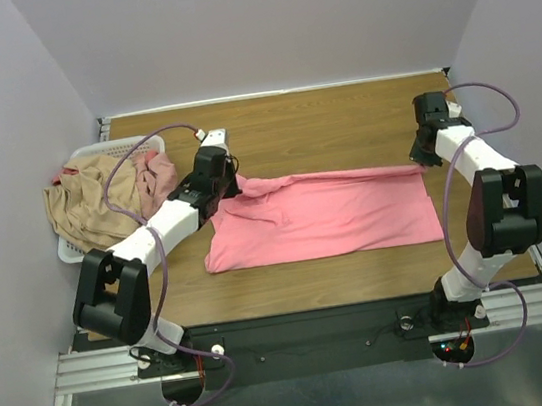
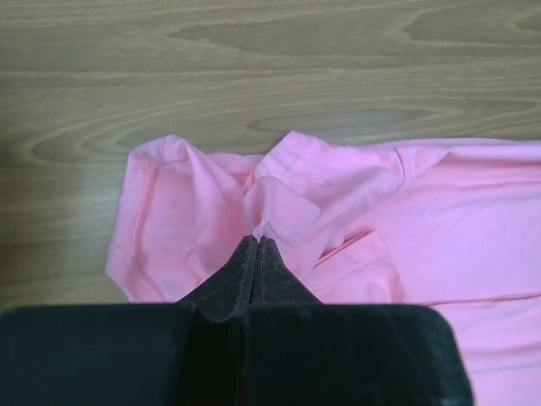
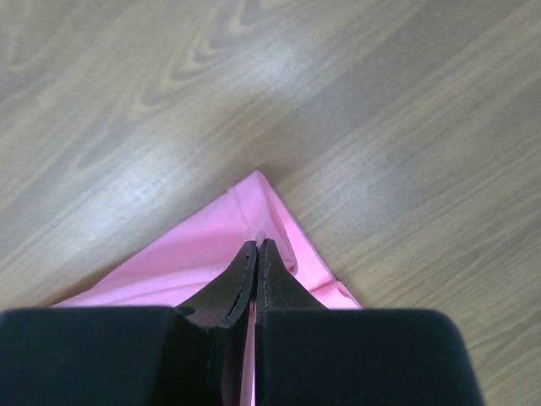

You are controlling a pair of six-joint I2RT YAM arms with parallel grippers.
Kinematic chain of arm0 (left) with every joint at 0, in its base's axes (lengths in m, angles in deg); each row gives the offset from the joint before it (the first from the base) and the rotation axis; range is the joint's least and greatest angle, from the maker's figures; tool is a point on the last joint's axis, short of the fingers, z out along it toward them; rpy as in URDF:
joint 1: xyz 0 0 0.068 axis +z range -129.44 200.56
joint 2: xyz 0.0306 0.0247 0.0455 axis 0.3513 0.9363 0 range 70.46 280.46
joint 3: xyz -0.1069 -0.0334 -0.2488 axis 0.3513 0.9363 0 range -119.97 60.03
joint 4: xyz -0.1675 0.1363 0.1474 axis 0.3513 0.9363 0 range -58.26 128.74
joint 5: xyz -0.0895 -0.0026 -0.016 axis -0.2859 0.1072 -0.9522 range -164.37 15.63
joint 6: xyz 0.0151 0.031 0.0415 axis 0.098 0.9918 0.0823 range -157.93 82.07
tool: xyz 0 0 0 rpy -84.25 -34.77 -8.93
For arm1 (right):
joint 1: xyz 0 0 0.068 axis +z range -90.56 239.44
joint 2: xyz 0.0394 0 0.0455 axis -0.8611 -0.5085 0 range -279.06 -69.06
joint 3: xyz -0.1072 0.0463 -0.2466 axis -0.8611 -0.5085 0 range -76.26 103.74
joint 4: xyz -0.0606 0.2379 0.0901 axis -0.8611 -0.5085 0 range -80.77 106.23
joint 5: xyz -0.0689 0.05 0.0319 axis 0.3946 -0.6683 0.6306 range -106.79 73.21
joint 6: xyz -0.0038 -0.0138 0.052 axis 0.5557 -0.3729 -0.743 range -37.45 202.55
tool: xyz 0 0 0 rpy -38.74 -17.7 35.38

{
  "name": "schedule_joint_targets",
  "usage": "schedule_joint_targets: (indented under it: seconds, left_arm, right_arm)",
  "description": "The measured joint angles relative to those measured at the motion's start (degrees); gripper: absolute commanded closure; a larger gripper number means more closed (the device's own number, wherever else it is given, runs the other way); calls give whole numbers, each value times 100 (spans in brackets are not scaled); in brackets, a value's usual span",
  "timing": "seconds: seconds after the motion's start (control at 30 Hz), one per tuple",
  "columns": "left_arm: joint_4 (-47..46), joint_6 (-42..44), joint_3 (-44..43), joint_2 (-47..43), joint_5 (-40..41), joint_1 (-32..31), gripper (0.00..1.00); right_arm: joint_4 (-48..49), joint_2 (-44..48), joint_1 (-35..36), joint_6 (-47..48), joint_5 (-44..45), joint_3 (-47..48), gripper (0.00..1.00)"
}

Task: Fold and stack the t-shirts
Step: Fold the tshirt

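The salmon-pink t-shirt (image 1: pixel 324 218) lies spread on the table (image 1: pixel 340 118) — left gripper (image 2: pixel 258 241) clamped on its bunched left end, right gripper (image 3: pixel 256 245) on its right corner. The basket (image 1: pixel 126 143) holds the tan-beige shirt (image 1: pixel 89 203) and dusty pink shirt (image 1: pixel 154 174).

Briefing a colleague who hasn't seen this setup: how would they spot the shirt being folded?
In the middle of the wooden table, the salmon-pink t-shirt lies spread out. The left end effector and right end effector each pinch its far edge. Unlike the tan-beige shirt and dusty pink shirt heaped in the white basket, it is flat and brighter.
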Motion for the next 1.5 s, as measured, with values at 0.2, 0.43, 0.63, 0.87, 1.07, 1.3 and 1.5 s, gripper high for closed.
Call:
schedule_joint_targets:
  seconds: [0.2, 0.43, 0.63, 0.87, 1.07, 1.3, 1.5]
  left_arm:
    - [-42, -181, 529, -452, 111, 0, 100]
    - [-55, -365, 997, -1003, 264, 0, 100]
    - [-92, -498, 1281, -1257, 358, 0, 100]
    - [-94, -566, 1331, -1266, 391, 0, 100]
    - [339, -529, 492, -824, 815, 37, 100]
    - [361, -323, -955, 221, 1010, 240, 100]
    - [518, -138, -1700, 1185, 1051, 415, 100]
  right_arm:
    - [-39, 31, -24, 4, 275, -219, 100]
    - [-57, 367, -323, 2, 407, -439, 100]
    - [-74, 431, -387, 7, 284, -509, 100]
    - [-76, 431, -387, 57, -173, -509, 100]
    - [-83, 315, -387, 116, -496, -358, 100]
    - [-79, -278, -387, 205, -595, 551, 100]
    - [-35, -909, -387, 380, -632, 1255, 100]
